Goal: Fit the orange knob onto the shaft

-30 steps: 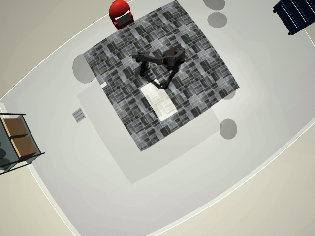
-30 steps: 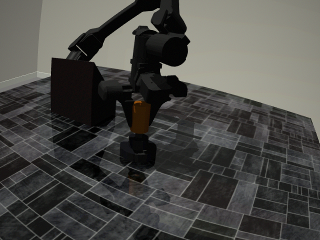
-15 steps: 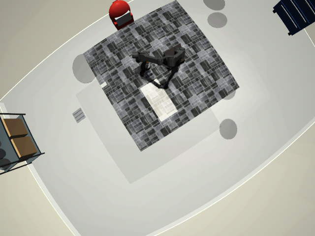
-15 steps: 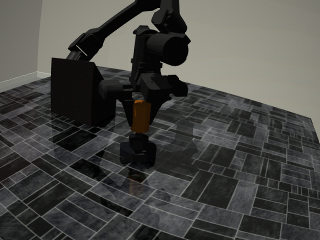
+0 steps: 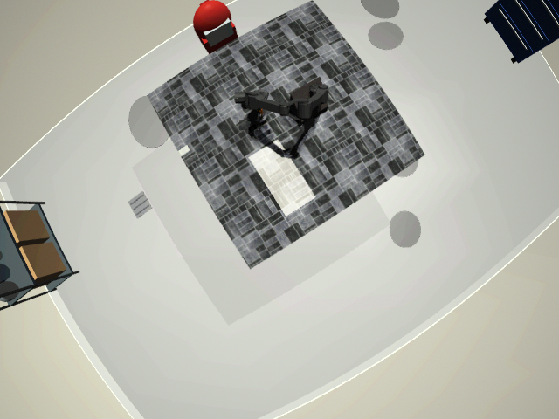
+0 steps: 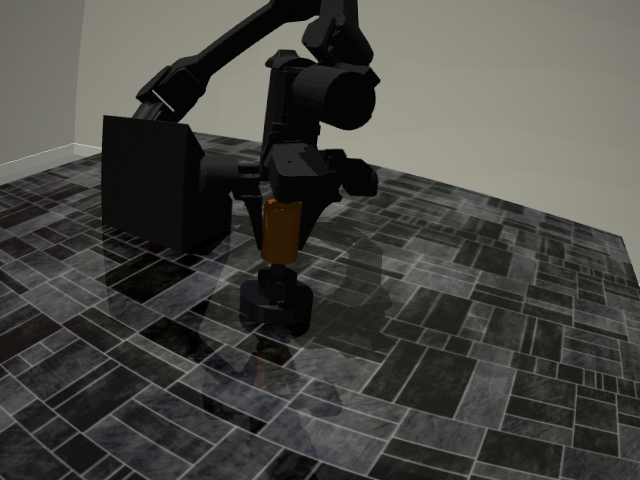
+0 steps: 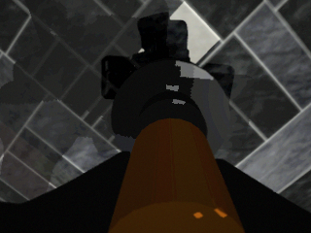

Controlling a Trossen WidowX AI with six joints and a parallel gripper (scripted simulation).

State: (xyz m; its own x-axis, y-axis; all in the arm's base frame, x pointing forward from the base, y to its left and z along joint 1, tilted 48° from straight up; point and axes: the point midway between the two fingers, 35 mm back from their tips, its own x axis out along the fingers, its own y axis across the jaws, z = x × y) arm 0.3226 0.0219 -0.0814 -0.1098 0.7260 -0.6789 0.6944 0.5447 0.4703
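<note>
The orange knob (image 6: 281,232) (image 7: 172,170) is a tall cylinder, roughly upright. A speck of it (image 5: 261,111) shows under the arm in the top view. My gripper (image 6: 280,246) (image 7: 171,163) is shut on the knob, a finger on each side. The round pedestal (image 6: 276,308) (image 7: 216,116) has a wide dark base and a narrower raised middle. The knob stands over its middle, with a short gap below it. A little of the dark shaft (image 6: 277,268) shows in that gap. The shaft's top, its flat side and the knob's hole are hidden.
The tabletop (image 5: 342,148) (image 6: 516,413) has a dark tile pattern with glossy reflections. The arm's box-like base (image 6: 144,180) stands behind and left of the pedestal in the exterior view. A bright patch (image 5: 284,180) lies on the tabletop in the top view.
</note>
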